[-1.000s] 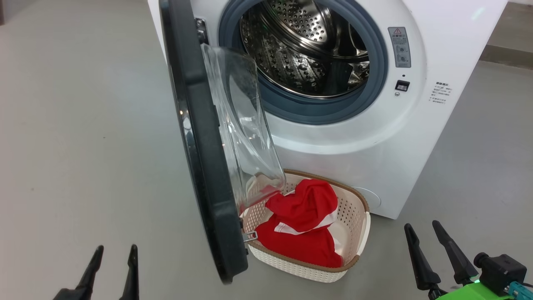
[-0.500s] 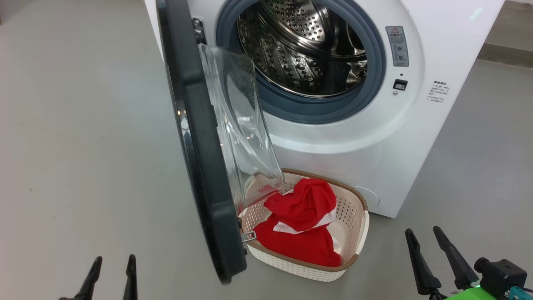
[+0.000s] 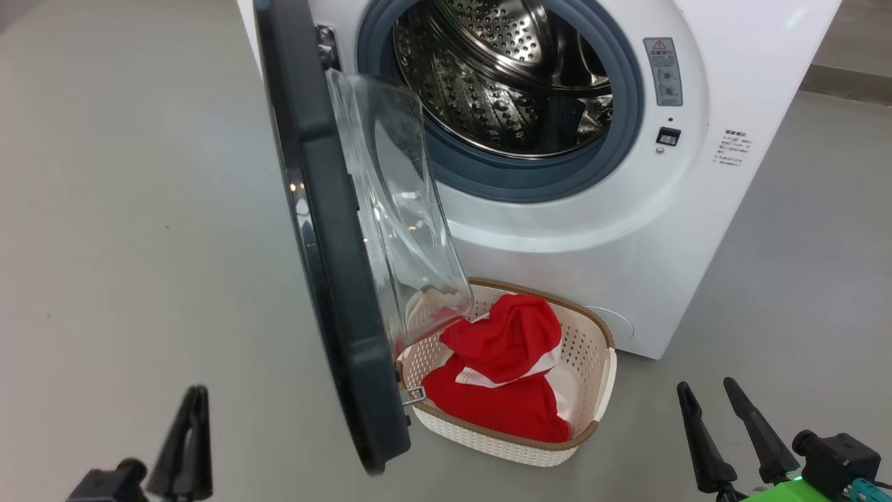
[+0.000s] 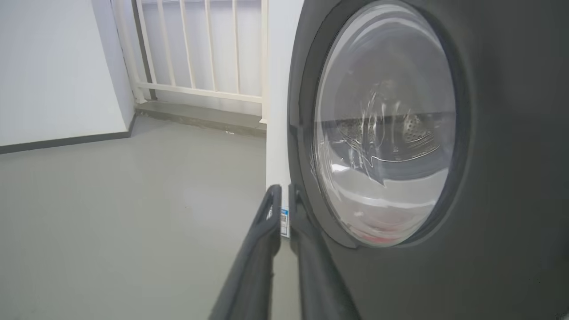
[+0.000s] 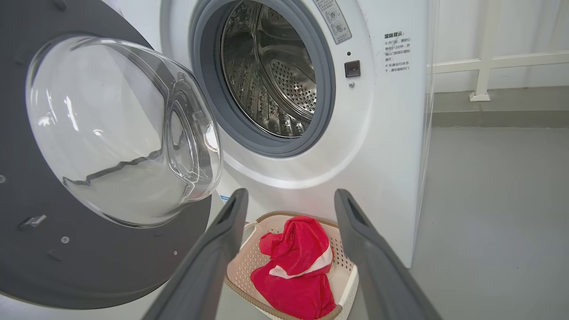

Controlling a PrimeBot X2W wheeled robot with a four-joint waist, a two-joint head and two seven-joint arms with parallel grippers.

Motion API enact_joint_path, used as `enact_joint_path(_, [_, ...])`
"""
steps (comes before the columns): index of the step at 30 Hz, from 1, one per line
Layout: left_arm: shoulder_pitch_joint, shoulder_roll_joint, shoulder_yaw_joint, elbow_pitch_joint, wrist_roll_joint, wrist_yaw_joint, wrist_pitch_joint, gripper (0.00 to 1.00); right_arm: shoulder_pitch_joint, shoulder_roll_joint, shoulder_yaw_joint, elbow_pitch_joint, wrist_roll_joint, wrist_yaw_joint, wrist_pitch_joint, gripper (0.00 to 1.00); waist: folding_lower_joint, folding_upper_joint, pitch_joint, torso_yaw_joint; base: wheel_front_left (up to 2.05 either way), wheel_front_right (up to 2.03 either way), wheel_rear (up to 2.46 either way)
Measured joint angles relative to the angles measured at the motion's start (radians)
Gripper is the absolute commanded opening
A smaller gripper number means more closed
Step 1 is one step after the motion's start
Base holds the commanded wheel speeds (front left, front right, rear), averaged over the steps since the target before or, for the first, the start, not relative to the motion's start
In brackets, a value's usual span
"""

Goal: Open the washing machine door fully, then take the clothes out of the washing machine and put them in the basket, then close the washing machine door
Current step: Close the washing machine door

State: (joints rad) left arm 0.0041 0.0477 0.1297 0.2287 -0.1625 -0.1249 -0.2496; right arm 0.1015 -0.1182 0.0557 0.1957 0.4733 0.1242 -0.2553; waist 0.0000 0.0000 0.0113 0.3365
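Lifts left gripper (image 3: pixel 197 401) higher beside the washing machine door (image 3: pixel 327 279), fingers now nearly pressed together; keeps right gripper (image 3: pixel 706 385) spread.

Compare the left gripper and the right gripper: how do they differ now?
The left gripper has its fingers nearly together; the right gripper is spread wide. The left gripper is close beside the outer face of the washing machine door; the right gripper points toward the basket holding the clothes. Both have dark fingers and hold nothing.
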Motion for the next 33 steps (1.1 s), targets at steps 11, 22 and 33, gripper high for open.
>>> enact_joint_path(11, [-0.037, 0.136, -0.216, -0.146, -0.174, 0.0, 0.0, 0.0, -0.004, 0.009, 0.009, 0.001, 0.0, 0.0, 0.0, 1.0, 0.0, 0.0001, 0.017, -0.027, 0.0, 0.0, 0.0])
enact_joint_path(22, [-0.083, 0.183, -0.333, -0.18, -0.183, 0.0, 0.0, 0.0, -0.028, 0.011, 0.007, -0.002, 0.0, 0.0, 0.0, 1.0, 0.0, 0.0, 0.05, -0.083, 0.0, 0.0, 0.0])
enact_joint_path(33, [-0.176, 0.185, -0.421, -0.18, -0.185, 0.0, 0.0, 0.0, -0.071, 0.019, 0.006, -0.007, 0.0, 0.0, 0.0, 1.0, 0.0, 0.0, 0.096, -0.151, 0.0, 0.0, 0.0])
